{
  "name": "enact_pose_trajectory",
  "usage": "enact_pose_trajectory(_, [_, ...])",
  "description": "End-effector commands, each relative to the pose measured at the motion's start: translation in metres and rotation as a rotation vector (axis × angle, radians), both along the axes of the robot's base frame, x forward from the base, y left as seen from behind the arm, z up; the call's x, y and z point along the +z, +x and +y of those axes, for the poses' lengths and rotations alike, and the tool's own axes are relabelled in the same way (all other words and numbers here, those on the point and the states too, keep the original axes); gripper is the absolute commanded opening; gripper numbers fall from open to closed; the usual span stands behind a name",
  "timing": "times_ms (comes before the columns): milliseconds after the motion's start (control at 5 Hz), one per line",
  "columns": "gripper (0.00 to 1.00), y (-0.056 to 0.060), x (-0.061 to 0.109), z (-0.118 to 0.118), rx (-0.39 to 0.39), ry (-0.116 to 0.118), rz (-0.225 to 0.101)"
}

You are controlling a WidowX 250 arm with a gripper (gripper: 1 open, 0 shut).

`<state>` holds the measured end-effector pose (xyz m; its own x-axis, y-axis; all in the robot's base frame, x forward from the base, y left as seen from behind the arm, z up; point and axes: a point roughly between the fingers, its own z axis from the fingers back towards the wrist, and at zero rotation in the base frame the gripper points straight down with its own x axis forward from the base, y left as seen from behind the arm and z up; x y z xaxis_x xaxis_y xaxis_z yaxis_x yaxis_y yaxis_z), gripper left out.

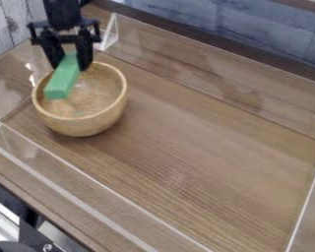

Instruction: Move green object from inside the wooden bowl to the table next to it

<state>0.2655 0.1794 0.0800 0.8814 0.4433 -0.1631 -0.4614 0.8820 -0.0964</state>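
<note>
Green flat rectangular bar (63, 78) hangs tilted from the black two-fingered gripper (66, 61), whose jaws are clamped on its upper end; its lower end hovers over the left rim of the round light-tan wooden bowl (94, 110), apparently lifted clear of the bowl floor, though whether it brushes the rim I cannot tell. The step in hand looks like the carry-out: the bar is gripped and raised, not yet set down. The next move calls for clearing the thick rim fully, then travelling sideways to bare surface of the glossy brown wood-grain table (213, 138) and lowering before letting go. Room is uneven: to the left and behind the bowl the low clear plastic wall (19, 61) stands near, leaving only a narrow strip, while to the right and toward the front the tabletop lies wide open, well apart from any edge, so that side seems the safer landing
</note>
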Motion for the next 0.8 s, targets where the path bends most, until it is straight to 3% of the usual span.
enact_pose_trajectory(0, [0.0, 0.014, 0.016, 0.004, -0.014, 0.023, -0.06])
enact_pose_trajectory(600, [0.0, 0.033, 0.008, -0.002, -0.103, 0.007, -0.077])
